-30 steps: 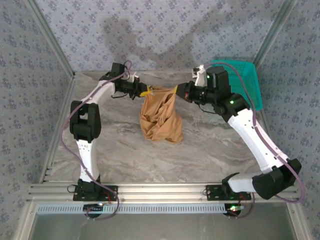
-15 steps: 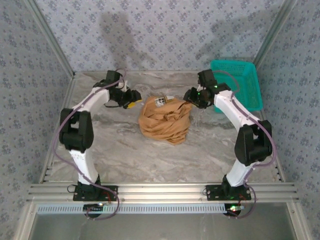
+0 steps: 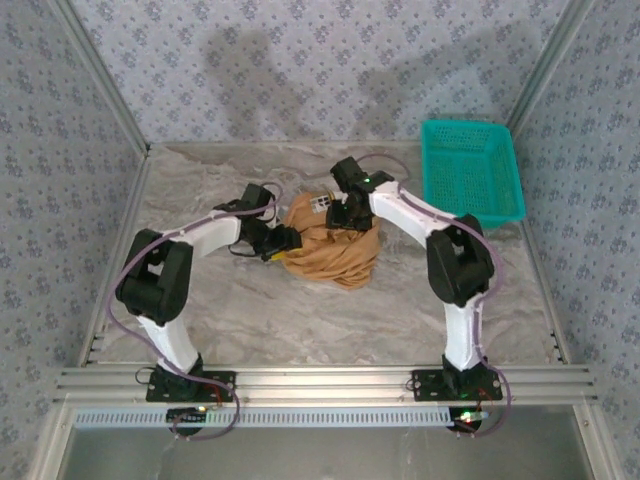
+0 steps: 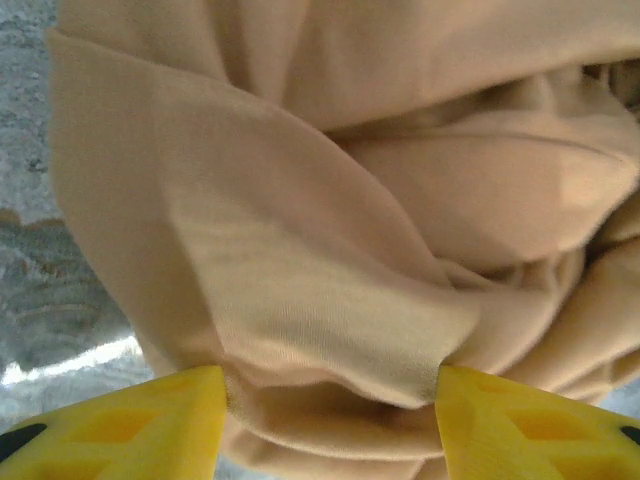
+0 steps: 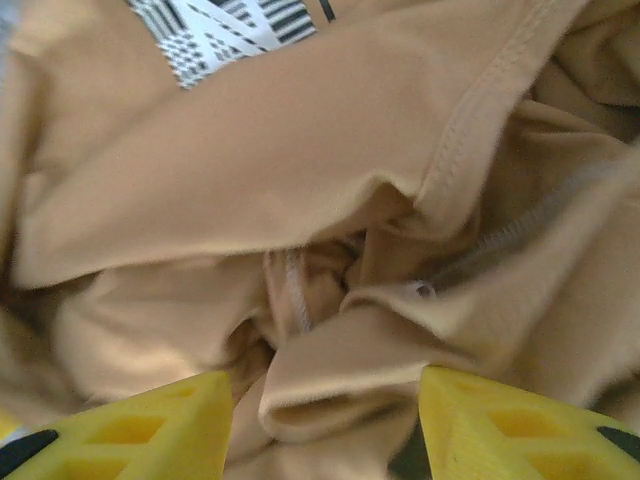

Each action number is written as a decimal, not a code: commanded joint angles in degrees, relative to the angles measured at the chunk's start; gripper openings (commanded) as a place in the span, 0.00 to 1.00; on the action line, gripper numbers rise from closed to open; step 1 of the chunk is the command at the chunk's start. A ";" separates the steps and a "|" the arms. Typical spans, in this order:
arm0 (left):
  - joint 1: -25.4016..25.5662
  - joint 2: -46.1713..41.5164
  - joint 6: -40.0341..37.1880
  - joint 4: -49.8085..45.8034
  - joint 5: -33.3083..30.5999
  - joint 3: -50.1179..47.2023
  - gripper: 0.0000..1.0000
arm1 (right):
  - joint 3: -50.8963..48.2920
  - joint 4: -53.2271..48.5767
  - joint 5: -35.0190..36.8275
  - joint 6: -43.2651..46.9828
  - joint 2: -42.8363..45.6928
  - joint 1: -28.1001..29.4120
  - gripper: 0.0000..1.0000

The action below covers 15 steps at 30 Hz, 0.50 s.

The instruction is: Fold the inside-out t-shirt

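The inside-out t-shirt [image 3: 335, 250], orange-tan, lies in a crumpled heap at the table's middle, its white printed label [image 3: 322, 202] facing up at the far edge. My left gripper [image 3: 281, 243] is at the heap's left side, open, and in the left wrist view a thick fold of the t-shirt [image 4: 350, 200] lies between its yellow fingers [image 4: 150, 420]. My right gripper [image 3: 345, 212] is over the heap's far top, also open. In the right wrist view a rolled hem of the t-shirt [image 5: 250, 150] sits between its fingers [image 5: 500, 430], below the label [image 5: 220, 30].
A teal mesh basket [image 3: 470, 170] stands at the back right corner of the marble-patterned table [image 3: 250, 310]. Patterned walls close in the back and both sides. A metal rail runs along the near edge by the arm bases.
A second ago both grippers were shut on the t-shirt and held it hanging. They opened, the t-shirt dropped into a heap, and both arms came down and in against it.
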State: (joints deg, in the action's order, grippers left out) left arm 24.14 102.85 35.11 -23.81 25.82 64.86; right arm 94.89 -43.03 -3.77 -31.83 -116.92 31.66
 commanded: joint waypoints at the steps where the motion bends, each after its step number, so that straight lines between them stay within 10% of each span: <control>1: 0.59 1.63 1.51 3.85 -1.68 0.87 0.58 | 5.79 -4.56 0.02 1.96 -5.02 0.15 0.53; 6: 0.95 6.03 2.82 5.22 -1.86 3.14 0.42 | 9.81 -7.13 -1.03 1.89 -6.20 0.34 0.01; 10: -0.30 6.20 1.33 2.38 -1.95 6.53 0.00 | 11.46 -8.90 -1.68 1.62 1.94 0.26 0.00; 15: -6.31 0.34 -2.68 -7.73 -3.45 15.91 0.00 | 17.51 -10.63 -0.36 2.31 14.05 -0.56 0.00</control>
State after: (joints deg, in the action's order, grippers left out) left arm 21.50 109.12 35.33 -25.74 23.97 75.29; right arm 107.31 -51.55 -4.47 -30.35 -112.88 31.59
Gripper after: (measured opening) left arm 0.041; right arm 0.067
